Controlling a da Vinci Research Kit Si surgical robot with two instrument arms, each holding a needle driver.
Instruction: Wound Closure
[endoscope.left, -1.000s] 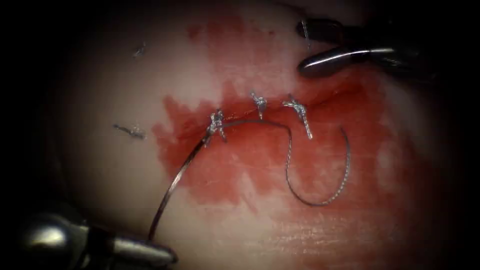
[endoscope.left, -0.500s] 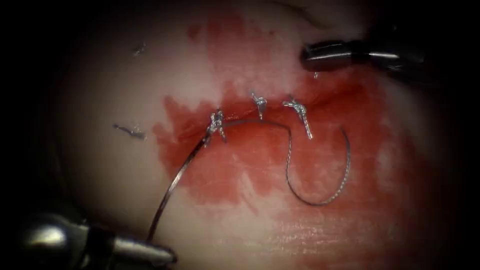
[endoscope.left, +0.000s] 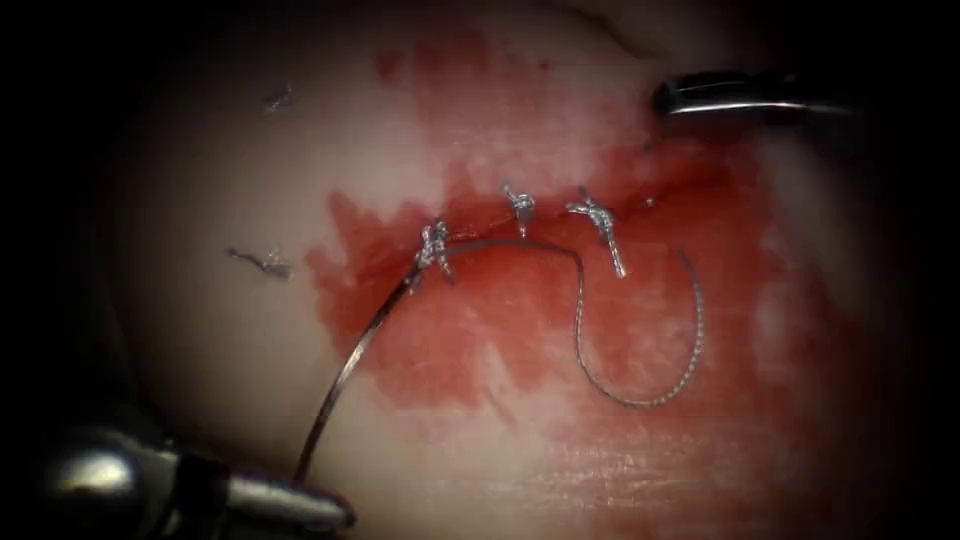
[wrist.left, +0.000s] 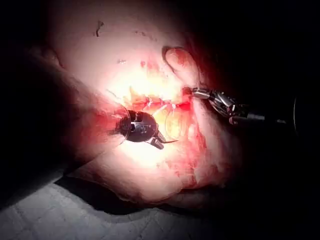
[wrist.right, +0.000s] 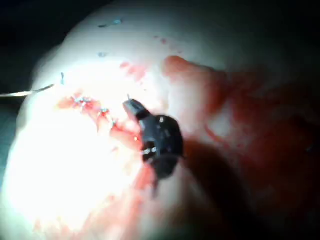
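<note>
While we hold the needle (endoscope.left: 352, 360) at its near end in the left tool (endoscope.left: 300, 500) — jaws clamped together on it — the curve rises from there to the leftmost knot (endoscope.left: 433, 243), where its far end, the thread end, passes over in our view, clear of the tissue (endoscope.left: 200, 330). From that end the thread (endoscope.left: 640, 400) runs right along the cut (endoscope.left: 560, 215), then loops down below it and lies loose on the red fluid (endoscope.left: 460, 340). Our right tool (endoscope.left: 700, 95) sits above and to the right of the rightmost knot (endoscope.left: 597, 215), well apart from the needle, holding a short tail of thread — its jaws look together. We judge the left arm far the nearer to the needle.
</note>
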